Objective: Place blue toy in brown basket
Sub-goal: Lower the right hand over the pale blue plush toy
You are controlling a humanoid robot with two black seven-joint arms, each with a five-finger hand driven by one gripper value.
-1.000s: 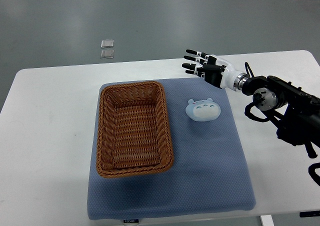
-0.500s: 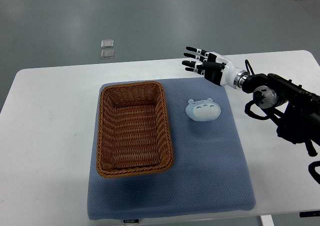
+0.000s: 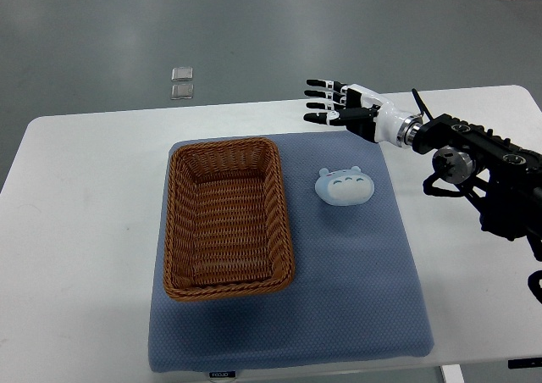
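**Spread fingers hovering beyond the blue toy**

Fingers [image 3: 320, 105] of the right hand [image 3: 343, 110] are stretching out flat and apart, grasping nothing, their tips pointing left.

Nearest the camera, the blue mat [image 3: 339, 307] is lying across the white table [image 3: 76, 230], its near edge almost reaching the table's near edge. On the mat's left half the brown basket [image 3: 174, 230] is sitting with its long sides running near to far, and it is holding nothing. To the right of the basket, apart from it and level with its far half, the blue toy [image 3: 343, 185] is resting on the mat, a rounded pale-blue figure with two small ears on its far side.

Farther back, the right arm [image 3: 483, 158] is reaching in from the right edge, black at the forearm and white at the wrist. The hand is hanging beyond the toy, about over the mat's far edge, and appears to be clear of the surface, though height is hard to judge from this steep view. Past the table, two small square tiles [image 3: 181, 83] are lying on the grey floor [image 3: 271, 27].
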